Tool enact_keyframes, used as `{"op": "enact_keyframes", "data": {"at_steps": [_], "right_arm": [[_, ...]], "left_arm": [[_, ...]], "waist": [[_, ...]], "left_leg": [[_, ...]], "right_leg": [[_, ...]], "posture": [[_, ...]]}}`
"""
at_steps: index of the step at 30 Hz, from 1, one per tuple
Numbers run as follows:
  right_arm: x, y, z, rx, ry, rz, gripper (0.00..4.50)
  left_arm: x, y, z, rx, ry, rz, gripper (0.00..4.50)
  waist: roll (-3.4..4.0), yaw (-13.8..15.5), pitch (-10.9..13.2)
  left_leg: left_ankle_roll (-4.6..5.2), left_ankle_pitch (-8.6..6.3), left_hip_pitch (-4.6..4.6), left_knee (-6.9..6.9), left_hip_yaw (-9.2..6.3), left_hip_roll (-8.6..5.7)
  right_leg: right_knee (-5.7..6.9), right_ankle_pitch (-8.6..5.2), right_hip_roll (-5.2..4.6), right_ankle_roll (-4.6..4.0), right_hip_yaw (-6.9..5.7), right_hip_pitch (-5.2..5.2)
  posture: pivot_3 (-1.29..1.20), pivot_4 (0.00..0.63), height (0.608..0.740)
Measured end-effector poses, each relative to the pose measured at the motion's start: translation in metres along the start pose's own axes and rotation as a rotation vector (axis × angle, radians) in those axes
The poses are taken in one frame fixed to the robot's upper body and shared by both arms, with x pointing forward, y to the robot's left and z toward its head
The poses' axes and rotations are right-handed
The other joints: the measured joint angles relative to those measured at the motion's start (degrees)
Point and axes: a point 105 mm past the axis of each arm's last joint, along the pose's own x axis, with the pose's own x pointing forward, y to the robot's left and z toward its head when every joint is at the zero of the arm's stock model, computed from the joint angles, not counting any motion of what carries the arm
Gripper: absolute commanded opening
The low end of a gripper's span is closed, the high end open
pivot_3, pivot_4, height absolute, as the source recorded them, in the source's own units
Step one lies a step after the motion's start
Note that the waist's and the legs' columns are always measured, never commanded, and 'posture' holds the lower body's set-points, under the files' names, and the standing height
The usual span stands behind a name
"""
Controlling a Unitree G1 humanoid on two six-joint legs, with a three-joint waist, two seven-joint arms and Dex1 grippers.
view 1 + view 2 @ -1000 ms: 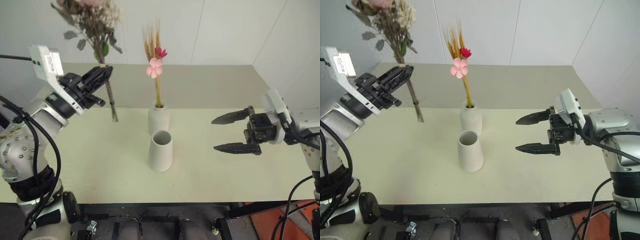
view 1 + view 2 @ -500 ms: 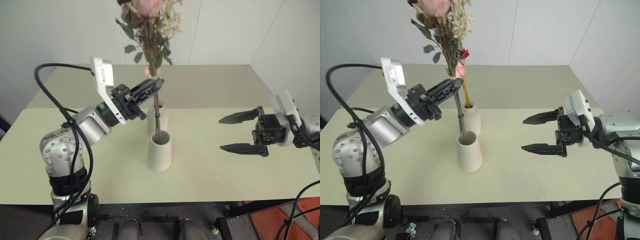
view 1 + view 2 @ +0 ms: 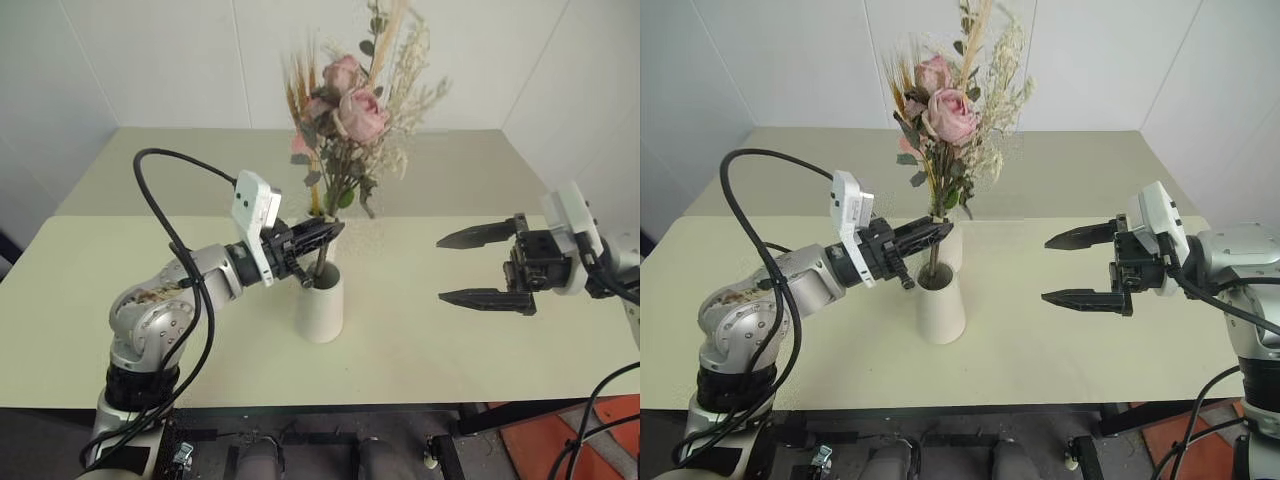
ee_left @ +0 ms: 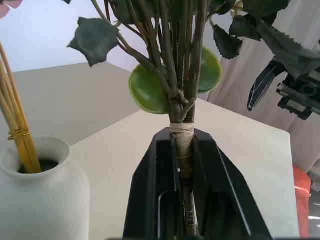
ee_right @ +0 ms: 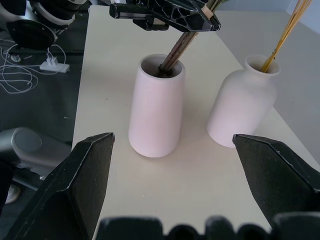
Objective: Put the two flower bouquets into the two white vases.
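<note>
The bushy pink bouquet [image 3: 350, 110] stands upright with its dark stems down in the mouth of the tapered white vase [image 3: 320, 305] at the table's middle. My left gripper [image 3: 325, 232] is shut on the taped stems [image 4: 181, 142] just above the rim, one finger on each side. Right behind, the rounded white vase [image 5: 242, 107] holds the thin yellow-stemmed bunch [image 3: 300, 90], partly hidden by the bushy blooms. My right gripper [image 3: 441, 269] hangs open over the table to the right of both vases, pointing at them, with nothing between its fingers.
The cream table [image 3: 200, 340] has bare room left and right of the vases. A white wall stands close behind its far edge. An orange object [image 3: 560, 440] lies on the floor at the front right, and cables [image 5: 30, 70] lie on the floor beyond the table's side.
My left gripper swung in from the left and came down, carrying the bushy bouquet from high above the table until its stems sank into the tapered vase. The right gripper stayed where it was.
</note>
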Motion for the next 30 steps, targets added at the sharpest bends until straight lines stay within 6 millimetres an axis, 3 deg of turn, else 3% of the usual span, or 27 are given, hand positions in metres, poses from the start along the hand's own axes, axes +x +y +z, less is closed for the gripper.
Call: {"op": "enact_keyframes", "data": {"at_steps": [6, 10, 22, 30], "right_arm": [[0.000, -0.001, -0.001, 0.003, 0.000, -0.011, 4.50], [0.000, -0.001, -0.001, 0.006, 0.001, -0.018, 4.50], [-0.002, -0.002, -0.004, 0.017, 0.002, -0.024, 4.50], [-0.008, 0.000, -0.012, 0.051, 0.021, -0.042, 4.50]], "left_arm": [[-0.023, -0.002, -0.004, 0.017, 0.023, 0.001, 3.17], [-0.051, -0.001, -0.010, 0.048, 0.086, 0.018, 4.43], [-0.111, 0.010, -0.019, 0.091, 0.217, 0.088, 4.47], [-0.162, 0.032, -0.001, 0.229, 0.299, 0.104, 4.47]], "waist": [[0.00, -0.18, 0.00], [0.01, -0.12, 0.00], [0.02, -0.16, -0.01], [0.03, 0.14, 0.00]], "left_leg": [[0.00, 0.00, 0.01, -0.01, 0.00, 0.02], [0.00, 0.00, 0.02, -0.01, 0.01, 0.02], [0.00, 0.00, 0.03, -0.05, 0.10, 0.06], [0.00, 0.00, 0.04, -0.05, 0.20, 0.10]], "right_leg": [[0.01, 0.00, 0.01, 0.00, 0.01, -0.03], [0.01, -0.01, 0.00, 0.00, 0.01, -0.02], [-0.01, -0.12, 0.00, 0.08, 0.02, -0.09], [-0.04, -0.25, -0.02, 0.08, 0.04, -0.13]], "posture": [[0.00, 0.150, 0.740], [0.00, 0.150, 0.740], [0.00, 0.150, 0.740], [0.00, 0.150, 0.740]]}}
